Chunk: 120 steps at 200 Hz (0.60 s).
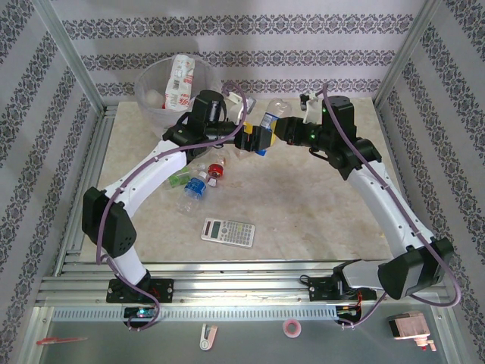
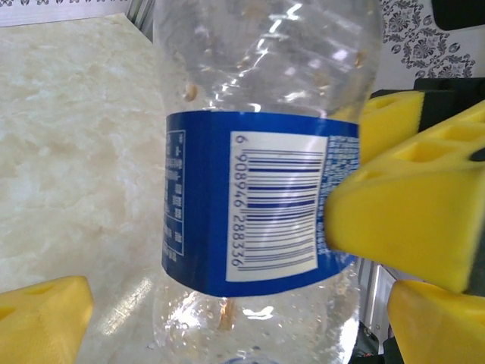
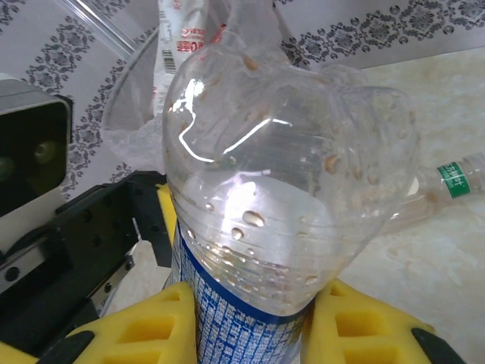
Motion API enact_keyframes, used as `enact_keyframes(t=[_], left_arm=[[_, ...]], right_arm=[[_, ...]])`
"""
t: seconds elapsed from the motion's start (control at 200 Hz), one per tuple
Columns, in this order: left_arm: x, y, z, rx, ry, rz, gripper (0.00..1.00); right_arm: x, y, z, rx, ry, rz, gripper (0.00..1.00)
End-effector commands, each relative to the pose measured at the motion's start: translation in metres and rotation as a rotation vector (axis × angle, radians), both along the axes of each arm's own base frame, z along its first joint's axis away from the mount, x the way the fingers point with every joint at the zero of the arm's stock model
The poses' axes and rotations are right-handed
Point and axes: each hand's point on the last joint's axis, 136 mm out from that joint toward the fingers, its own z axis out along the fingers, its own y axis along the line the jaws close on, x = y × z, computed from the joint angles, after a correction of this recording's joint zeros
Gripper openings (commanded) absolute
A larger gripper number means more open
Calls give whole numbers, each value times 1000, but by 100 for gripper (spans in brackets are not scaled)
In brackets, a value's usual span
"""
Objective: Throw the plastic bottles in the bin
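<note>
Right gripper [image 3: 250,322] is clamped on a blue-labelled bottle [image 3: 280,189], one of the plastic bottles, with a yellow foam finger pressed to each side of the label band and the clear ribbed base pointing away from the wrist. From above, that bottle [image 1: 267,121] hangs in the air over the back middle of the table [image 1: 318,212], right where the two arms meet. Left gripper [image 2: 235,315] is spread wide around the same bottle [image 2: 258,189]. Its one finger sits well apart from the plastic, its other is close beside it, and neither is visibly pressing. The bottle's long axis runs across the line along which the left fingers would close, so they would meet the label's sides squarely; this looks like a handover. The bin [image 1: 148,83] stands at the back left corner, beyond the left gripper [image 1: 248,141] and far nearer to that arm than to the right gripper [image 1: 279,130], and it already holds a white packet with red print. Several loose bottles [image 1: 195,186] lie on the table under the left arm, and a grey calculator [image 1: 227,230] lies nearer the bases, well apart from the exchange. The likeliest snags are the right fingers crowding the label and the bin's rim on the swing across.
</note>
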Motion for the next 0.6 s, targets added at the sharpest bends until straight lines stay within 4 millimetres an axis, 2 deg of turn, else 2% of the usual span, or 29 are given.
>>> enact_keyframes(t=[0.0,0.19,0.435,0.595], left_arm=[[-3,-9,-3,6,-17,-25,100],[-3,-13,-2,0,-14,-53,96],[-8,-17,-6,-16,3,-89,73],[-8,-16,0,-24,-12,-90,57]], right_arm=[[-13,10,25,42,-70,75,23],[-21,18,25,53,-67,120,23],[-23,23,26,57,-70,138,23],[-25,27,25,61,-60,162,25]])
